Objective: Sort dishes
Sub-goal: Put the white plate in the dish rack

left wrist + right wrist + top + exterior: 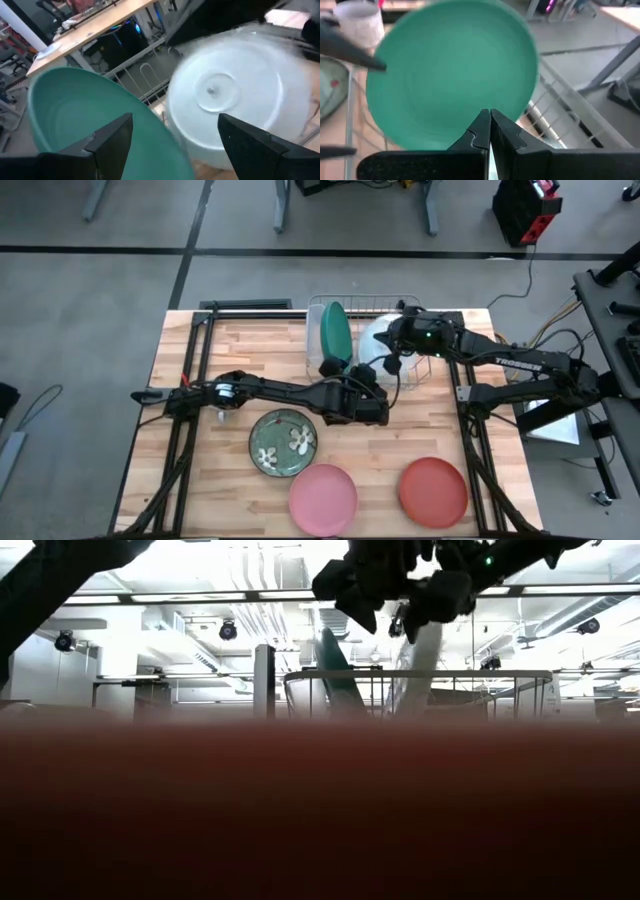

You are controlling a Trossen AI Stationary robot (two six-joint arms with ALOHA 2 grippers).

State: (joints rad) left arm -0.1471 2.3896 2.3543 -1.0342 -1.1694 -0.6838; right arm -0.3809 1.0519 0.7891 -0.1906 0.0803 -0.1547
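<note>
A wire rack [400, 305] stands at the table's far middle. The large teal plate [335, 335] stands on edge in it, also seen as the teal plate [455, 75] in the right wrist view. Just right of it, the white bowl [375, 340] is tilted on edge, its underside [225, 95] facing my left gripper. My right gripper [392, 348] is over the rack, shut on the bowl. My left gripper [355, 375] stands open at the rack's near side, pointing at plate and bowl, touching neither. My right gripper pinches the white bowl's rim [490, 150] between its two fingers; only a pale sliver shows between them. It comes from the table's right side and above. The bowl [425, 665] hangs tilted on edge below the gripper, inside the rack's outline; whether it rests on the wires, I cannot tell.
On the near half of the table lie the dark green flowered plate [285, 442], the pink plate [323, 498] and the orange-red plate [433, 491]. A small mug [222, 417] sits under my left arm. A red blur fills the low view's lower half.
</note>
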